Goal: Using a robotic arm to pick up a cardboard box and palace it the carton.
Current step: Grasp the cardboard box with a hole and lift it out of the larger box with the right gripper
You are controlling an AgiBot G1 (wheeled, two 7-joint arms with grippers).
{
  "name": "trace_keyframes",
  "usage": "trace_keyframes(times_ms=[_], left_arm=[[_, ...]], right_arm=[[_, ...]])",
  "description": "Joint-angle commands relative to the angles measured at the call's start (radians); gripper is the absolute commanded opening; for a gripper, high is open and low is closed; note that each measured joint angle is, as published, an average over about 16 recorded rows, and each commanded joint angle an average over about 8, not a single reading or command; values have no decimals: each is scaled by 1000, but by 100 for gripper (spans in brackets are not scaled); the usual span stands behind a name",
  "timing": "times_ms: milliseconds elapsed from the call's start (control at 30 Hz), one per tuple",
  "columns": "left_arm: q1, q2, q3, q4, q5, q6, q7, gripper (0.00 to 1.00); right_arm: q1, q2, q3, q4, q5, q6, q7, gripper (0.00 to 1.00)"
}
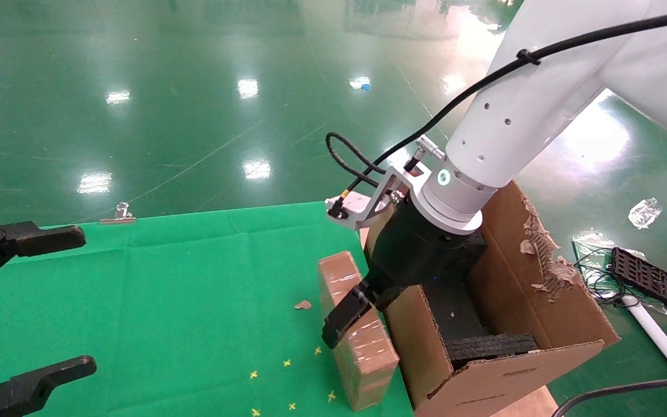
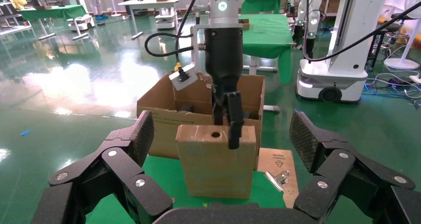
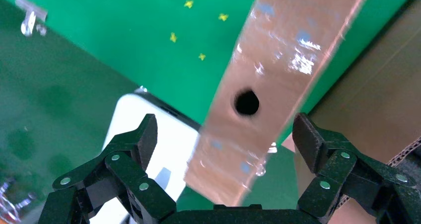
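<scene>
There's a bright green cloth (image 1: 183,278) spread over the table, with tiny yellow cross marks (image 1: 287,363) near its front edge and a small brown cardboard scrap (image 1: 303,304) lying mid-cloth. A silver binder clip (image 1: 119,214) sits at the far edge. Over on the glossy green floor (image 1: 194,87): a black slotted plastic tray (image 1: 650,280) and some crumpled clear plastic wrap (image 1: 644,212).

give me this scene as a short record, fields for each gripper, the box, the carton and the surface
right gripper: open, fingers straddling the small box's narrow top, not closed on it
left gripper: open, idle at the table's left edge
cardboard box: standing on edge on the green cloth, round hole in its upper narrow side, beside the carton
carton: flaps open, one torn, black foam inside
surface: green cloth with small yellow marks
</scene>
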Motion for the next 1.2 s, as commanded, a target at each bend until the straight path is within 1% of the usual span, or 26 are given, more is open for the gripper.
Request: trace_keyframes(times_ms=[33,100,133,167,233,267,367,400,433,500,567,667,700,767,800,867,1200], left_arm=[[0,0,0,0,0,0,0,100],[0,0,0,0,0,0,0,100],[0,0,0,0,0,0,0,100],[0,0,0,0,0,0,0,100],[0,0,1,0,0,0,0,100],[0,0,1,0,0,0,0,100],[0,0,1,0,-1,0,0,100],[0,0,1,0,-1,0,0,98],[0,0,1,0,-1,0,0,93],[0,0,1,0,-1,0,1,79],[0,0,1,0,-1,-1,1,60],[0,-1,1,0,-1,-1,1,26],[0,-1,1,0,-1,-1,1,18],[0,-1,2,0,-1,-1,1,7],[0,-1,2,0,-1,-1,1,3],[0,-1,2,0,-1,-1,1,0],[-1,-1,2,0,-2,-1,1,0]], right_arm=[[-15,0,-2,-35,11,6,21,100],[-21,-6,-7,-40,4,11,31,100],[-24,-10,-11,-40,-1,13,36,97],[-26,-14,-15,-40,-8,15,42,90],[-29,-22,-23,-36,-21,19,54,74],[-30,-26,-27,-33,-29,21,60,63],[-32,-37,-39,-23,-52,27,80,26],[-33,-40,-43,-19,-59,29,88,16],[-33,-42,-46,-14,-66,31,95,11],[-32,-46,-53,-5,-79,35,110,2],[-32,-48,-57,5,-89,39,123,0],[-32,-48,-63,18,-100,44,141,0],[-33,-48,-64,22,-103,46,146,0],[-34,-48,-67,29,-108,49,155,0],[-34,-47,-69,32,-111,50,159,0],[-35,-47,-72,37,-117,53,166,0],[-42,-50,-84,50,-134,55,185,0]])
